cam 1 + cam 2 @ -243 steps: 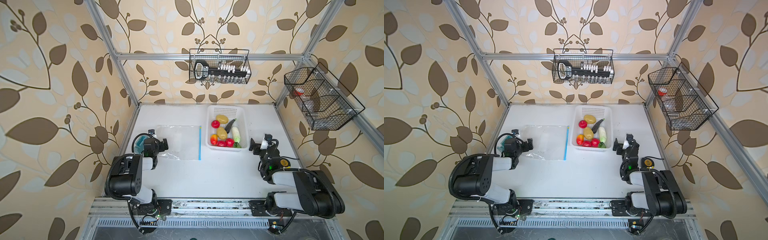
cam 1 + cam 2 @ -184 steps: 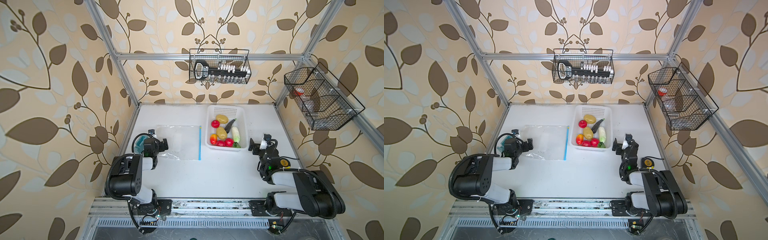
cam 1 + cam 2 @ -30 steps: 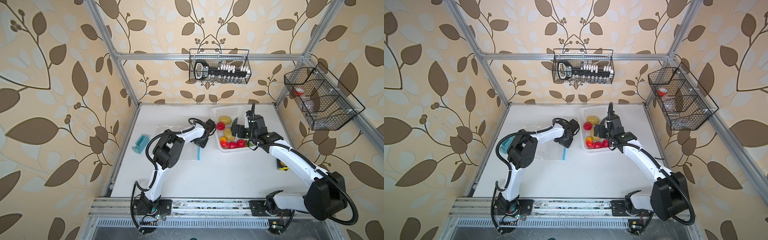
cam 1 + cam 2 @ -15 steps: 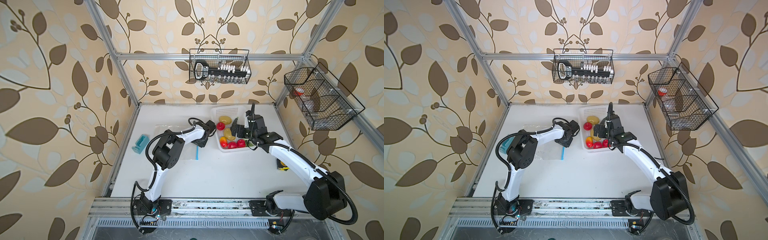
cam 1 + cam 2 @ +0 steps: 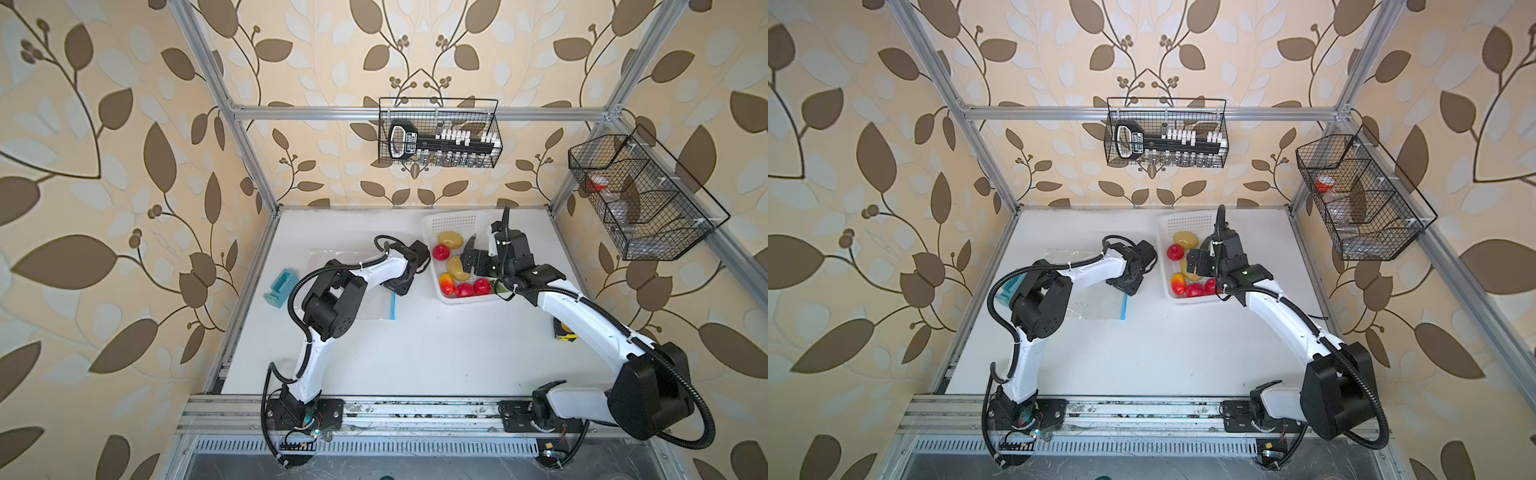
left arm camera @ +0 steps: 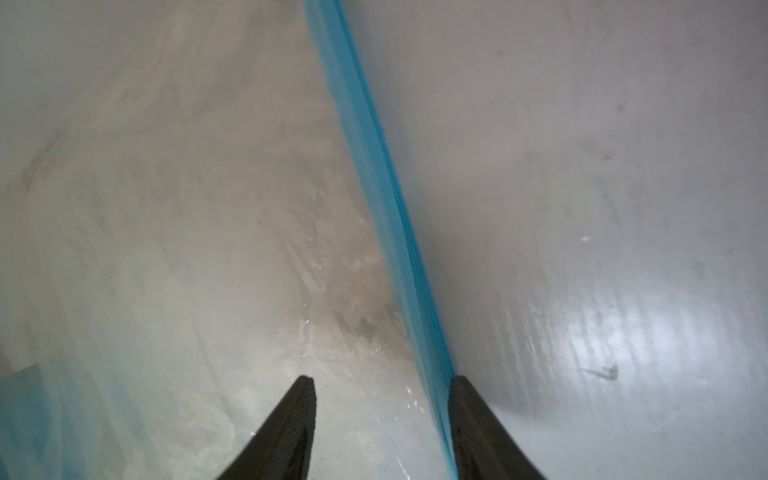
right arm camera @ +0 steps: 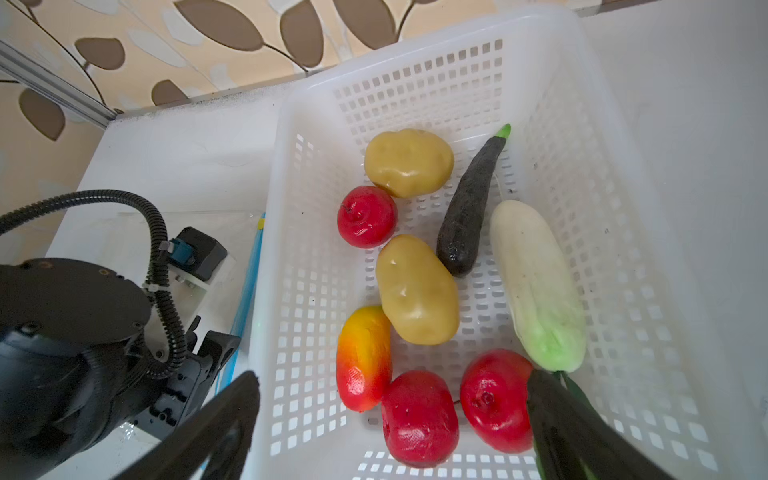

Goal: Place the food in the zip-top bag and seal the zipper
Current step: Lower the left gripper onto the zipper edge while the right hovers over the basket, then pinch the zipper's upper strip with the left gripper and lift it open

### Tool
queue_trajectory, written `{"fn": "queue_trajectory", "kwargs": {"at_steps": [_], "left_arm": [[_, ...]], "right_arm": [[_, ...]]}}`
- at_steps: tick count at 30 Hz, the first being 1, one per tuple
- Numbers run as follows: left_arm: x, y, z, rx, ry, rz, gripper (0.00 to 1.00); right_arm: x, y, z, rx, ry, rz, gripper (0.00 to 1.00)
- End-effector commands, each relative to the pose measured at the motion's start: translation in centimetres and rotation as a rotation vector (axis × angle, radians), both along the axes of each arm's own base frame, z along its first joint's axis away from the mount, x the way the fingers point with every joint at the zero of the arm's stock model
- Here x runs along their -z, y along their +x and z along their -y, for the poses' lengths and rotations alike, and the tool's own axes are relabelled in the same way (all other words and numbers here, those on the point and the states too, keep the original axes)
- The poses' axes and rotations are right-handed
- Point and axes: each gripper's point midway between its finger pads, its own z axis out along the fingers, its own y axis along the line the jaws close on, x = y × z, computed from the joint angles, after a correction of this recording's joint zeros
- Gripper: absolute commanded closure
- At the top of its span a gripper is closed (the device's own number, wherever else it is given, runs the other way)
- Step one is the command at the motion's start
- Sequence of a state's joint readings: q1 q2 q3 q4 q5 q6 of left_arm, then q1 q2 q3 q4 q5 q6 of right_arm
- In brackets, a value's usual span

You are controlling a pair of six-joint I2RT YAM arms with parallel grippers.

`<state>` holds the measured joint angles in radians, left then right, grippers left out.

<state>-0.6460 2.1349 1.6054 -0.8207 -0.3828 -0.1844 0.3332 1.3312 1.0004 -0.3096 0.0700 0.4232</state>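
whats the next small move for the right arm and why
Probably lower the right gripper onto the middle potato: its jaws stand wide open and empty over the white basket, with that potato just ahead of them, while the left gripper sits at the zipper.

One white basket (image 5: 457, 218) at the upper right of the table holds two potatoes (image 5: 451, 240) (image 5: 457, 268), three red tomatoes (image 5: 441, 252) (image 5: 464, 289) (image 5: 482, 286), one mango (image 5: 446, 283), one eggplant (image 7: 469, 208), one white-green cabbage (image 7: 536, 282) and one green leaf (image 5: 498, 287), largely hidden. Left of the basket lies one clear bag (image 5: 374, 305); at the table's left edge, one teal block (image 5: 280, 288). Two wire baskets (image 5: 384, 124) (image 5: 648, 232) hang on the walls. Two robot arms (image 5: 316, 353) (image 5: 582, 316) are present.
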Motion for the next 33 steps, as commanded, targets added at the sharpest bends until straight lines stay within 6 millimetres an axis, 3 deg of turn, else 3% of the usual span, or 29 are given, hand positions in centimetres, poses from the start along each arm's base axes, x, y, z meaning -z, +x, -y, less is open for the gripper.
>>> {"fn": "queue_trajectory", "kwargs": {"at_steps": [1,9,17,26,33], "left_arm": [[-2.2,0.0,-1.2,-0.008,0.022,0.032,0.46],[-0.8,0.2,-1.4,0.001,0.046,0.018,0.48],[0.7,-0.2,-1.7,-0.002,0.061,-0.009,0.65],[2.4,-0.3,-2.0,-0.018,0.066,-0.042,0.69],[3.5,-0.5,-2.1,-0.033,0.066,-0.076,0.85]], "right_arm": [[1.0,-0.1,-0.2,-0.003,0.008,-0.021,0.0],[1.1,-0.2,-0.1,-0.003,0.003,-0.023,0.0],[1.4,-0.2,0.0,-0.002,0.004,-0.03,0.0],[1.3,-0.1,0.3,0.004,0.003,-0.029,0.0],[1.5,-0.2,0.5,0.007,0.003,-0.033,0.0]]}}
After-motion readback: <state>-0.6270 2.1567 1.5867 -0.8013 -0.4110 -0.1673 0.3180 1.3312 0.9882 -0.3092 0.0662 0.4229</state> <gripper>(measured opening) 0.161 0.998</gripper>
